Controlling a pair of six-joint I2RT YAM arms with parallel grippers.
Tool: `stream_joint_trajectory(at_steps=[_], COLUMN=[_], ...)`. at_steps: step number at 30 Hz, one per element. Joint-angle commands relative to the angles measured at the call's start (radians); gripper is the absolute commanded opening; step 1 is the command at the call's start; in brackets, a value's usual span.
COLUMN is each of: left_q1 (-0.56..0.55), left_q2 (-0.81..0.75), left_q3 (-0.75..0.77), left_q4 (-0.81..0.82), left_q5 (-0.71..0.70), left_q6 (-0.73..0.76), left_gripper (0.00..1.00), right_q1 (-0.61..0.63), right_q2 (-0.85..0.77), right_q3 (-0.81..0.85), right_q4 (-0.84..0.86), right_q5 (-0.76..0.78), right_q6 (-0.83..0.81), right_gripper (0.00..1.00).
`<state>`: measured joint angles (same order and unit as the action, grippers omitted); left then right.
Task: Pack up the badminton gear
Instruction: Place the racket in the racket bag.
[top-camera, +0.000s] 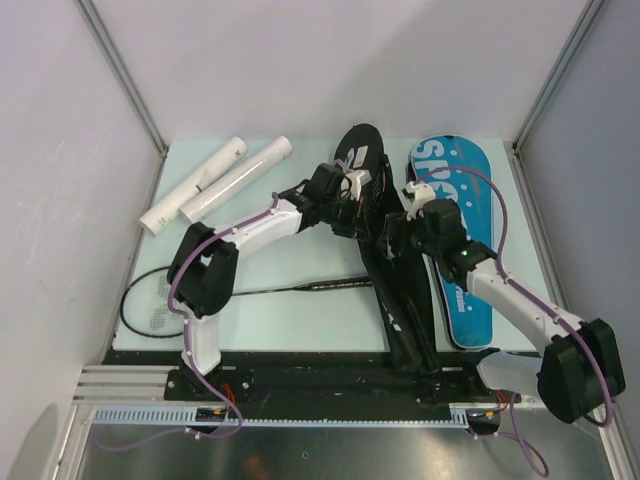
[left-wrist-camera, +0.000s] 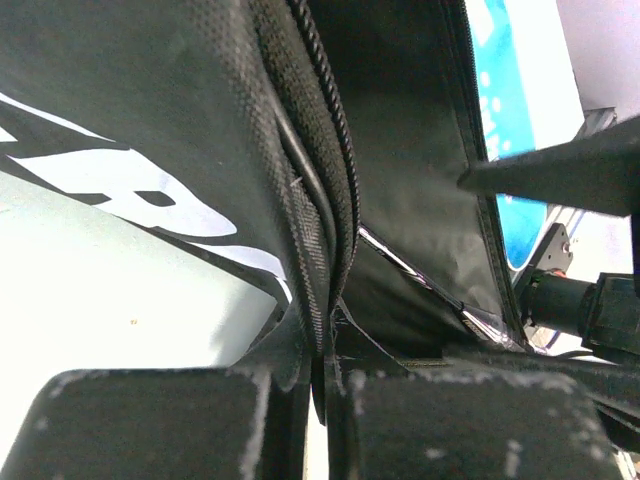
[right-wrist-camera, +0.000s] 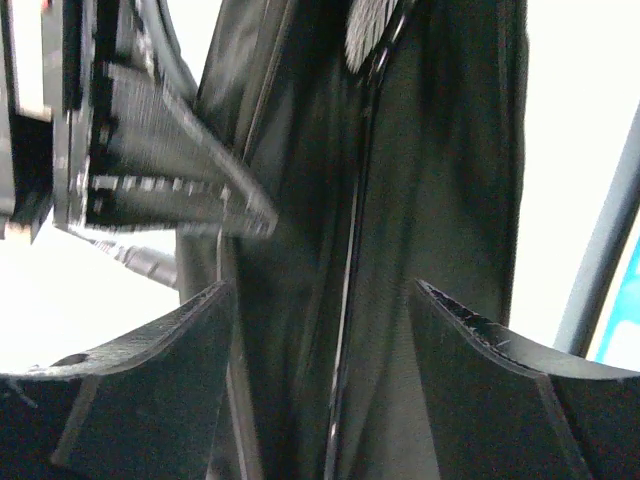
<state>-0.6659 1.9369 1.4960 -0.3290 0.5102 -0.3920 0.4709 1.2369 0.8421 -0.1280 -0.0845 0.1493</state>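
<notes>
The black bag lies open mid-table, with a separate blue lettered bag (top-camera: 462, 240) to the right. My left gripper (top-camera: 360, 192) is shut on the black bag's zip edge (left-wrist-camera: 318, 250), which is pinched between the jaws (left-wrist-camera: 322, 360). My right gripper (top-camera: 397, 235) hovers open over the black fabric (right-wrist-camera: 440, 150), its fingers (right-wrist-camera: 322, 290) apart with nothing gripped. A thin glossy rod (left-wrist-camera: 420, 275) shows inside the bag. One racket (top-camera: 150, 305) with a black handle (top-camera: 340, 285) lies flat at the left. Two white tubes (top-camera: 190, 190) (top-camera: 240, 178) rest at the back left.
Frame posts and pale walls close in the table on the left, back and right. The arm bases stand on the rail at the near edge (top-camera: 330, 365). The two grippers are close together over the bag's upper part; the left one's finger (right-wrist-camera: 180, 190) shows in the right wrist view.
</notes>
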Motion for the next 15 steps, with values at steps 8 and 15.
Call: stream_joint_trajectory(at_steps=[8, 15], left_q1=[0.005, 0.003], left_q2=[-0.03, -0.027], left_q3=[0.047, 0.046], left_q4=[0.077, 0.093], left_q5=[0.106, 0.131], left_q6=[-0.011, -0.021], left_gripper=[0.0, 0.0], right_q1=[-0.109, -0.066], right_q2=[0.024, 0.113], right_q3=[-0.095, -0.097], right_q4=[-0.056, 0.111], right_q5=[-0.213, -0.288], right_q6=[0.055, 0.044], right_gripper=[0.61, 0.51])
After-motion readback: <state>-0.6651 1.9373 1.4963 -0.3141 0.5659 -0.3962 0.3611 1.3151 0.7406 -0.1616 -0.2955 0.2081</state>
